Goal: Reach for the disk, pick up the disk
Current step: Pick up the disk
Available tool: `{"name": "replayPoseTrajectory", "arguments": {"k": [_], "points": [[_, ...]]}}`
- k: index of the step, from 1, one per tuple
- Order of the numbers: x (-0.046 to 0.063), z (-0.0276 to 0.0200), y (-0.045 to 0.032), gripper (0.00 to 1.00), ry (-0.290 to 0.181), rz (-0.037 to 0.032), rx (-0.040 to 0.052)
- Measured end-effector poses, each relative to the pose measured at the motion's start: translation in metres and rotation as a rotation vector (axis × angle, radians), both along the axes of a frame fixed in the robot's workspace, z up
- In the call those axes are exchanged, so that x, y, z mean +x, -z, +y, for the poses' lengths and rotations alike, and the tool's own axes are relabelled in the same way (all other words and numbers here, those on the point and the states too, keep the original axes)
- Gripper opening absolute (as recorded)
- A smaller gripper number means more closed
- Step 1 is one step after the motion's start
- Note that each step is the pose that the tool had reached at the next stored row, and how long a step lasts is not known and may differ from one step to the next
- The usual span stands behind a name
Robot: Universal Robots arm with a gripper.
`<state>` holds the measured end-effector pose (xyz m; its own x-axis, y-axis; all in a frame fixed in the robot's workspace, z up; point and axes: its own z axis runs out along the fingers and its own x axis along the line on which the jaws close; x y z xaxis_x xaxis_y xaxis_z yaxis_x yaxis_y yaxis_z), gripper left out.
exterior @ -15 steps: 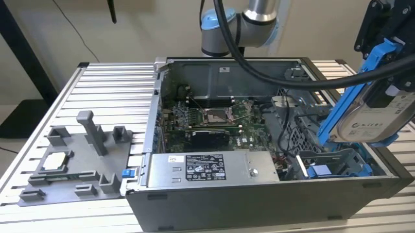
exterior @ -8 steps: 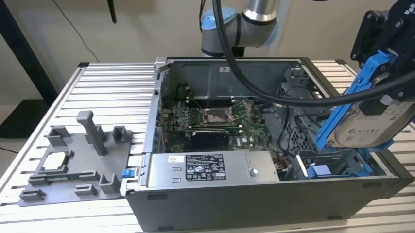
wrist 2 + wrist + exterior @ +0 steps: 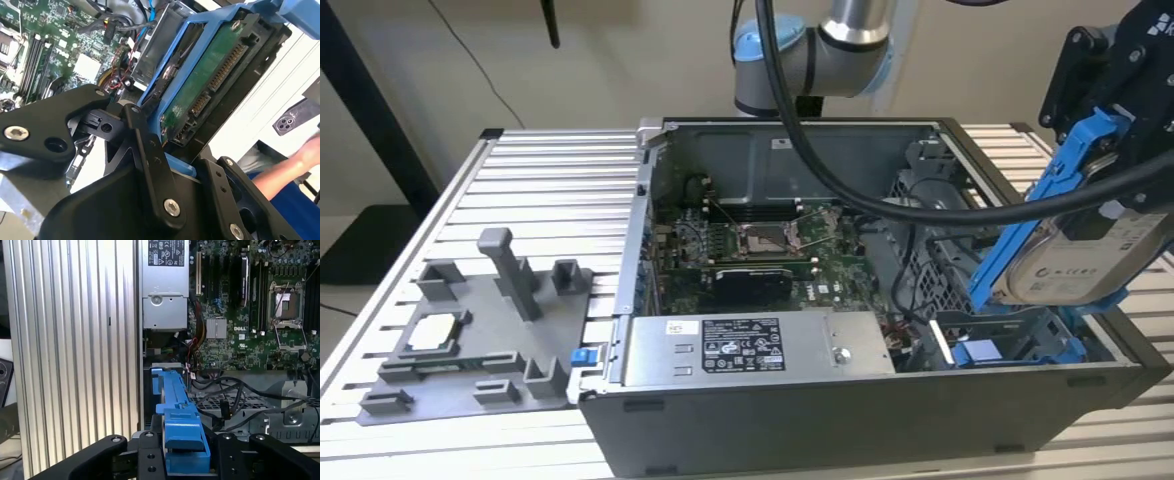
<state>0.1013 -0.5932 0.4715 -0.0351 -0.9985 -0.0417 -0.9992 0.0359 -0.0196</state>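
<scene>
The picking up looks done: the gripper [image 3: 1107, 150] is clamped on the disk [image 3: 1083, 262] and holds it tilted in the air, above the blue bay [image 3: 1007, 348] of the open computer case [image 3: 854, 420] on the exterior view's right. Any further lift calls for a firm squeeze and keeping clear of the black cables [image 3: 947, 212] nearby. The disk is flat and silver-grey with a white label and a blue bracket [image 3: 176, 405] round its edge, and its green board [image 3: 210, 85] shows underneath.
</scene>
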Motion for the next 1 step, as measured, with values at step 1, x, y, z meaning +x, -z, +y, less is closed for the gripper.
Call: {"name": "replayPoseTrajectory", "arguments": {"k": [1], "points": [[0.0, 0.0, 0.0, 0.0, 0.0, 0.0, 0.0]]}}
